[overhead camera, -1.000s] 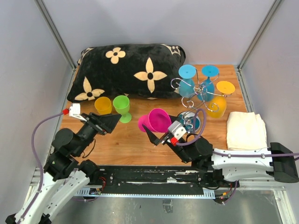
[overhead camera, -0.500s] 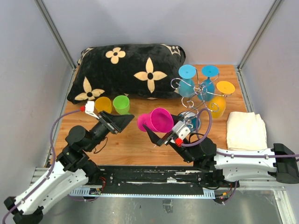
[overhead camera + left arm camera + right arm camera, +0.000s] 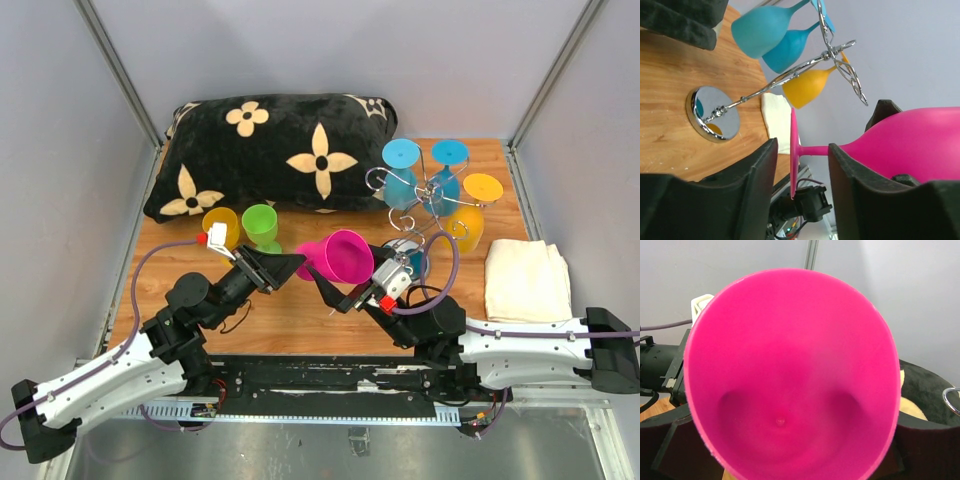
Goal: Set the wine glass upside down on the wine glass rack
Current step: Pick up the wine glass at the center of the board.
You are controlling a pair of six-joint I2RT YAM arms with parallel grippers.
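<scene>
- Far left: yellow (image 3: pixel 219 224) and green (image 3: pixel 260 224) glasses stand on the table (image 3: pixel 300 315), well clear of the work.
- Your left fingers (image 3: pixel 757 180) stand about half open and hold nothing. They flank the foot and stem of the pink glass (image 3: pixel 345 257), with no contact that I can see.
- In the left wrist view the stem runs from finger to finger. I judge a squeeze there would meet the foot and bowl, not the stem. Roll the wrist so the fingers cross the stem, then close gently.
- The pink glass lies on its side in the air over mid-table, foot to the left, mouth toward the right arm.
- Your right fingers (image 3: pixel 660 450) clamp the bowl from both sides, spread wide. Keep that hold until the left grip is sure.
- The rack (image 3: pixel 715 115) stands far right; two blue glasses and an orange one hang on it.
- Only the left wrist view shows the stem, the foot edge-on and the gap at each finger.
- The right wrist view is nearly all bowl.
- Only the top view shows the rack's layout; its near-left scrolls look bare.
</scene>
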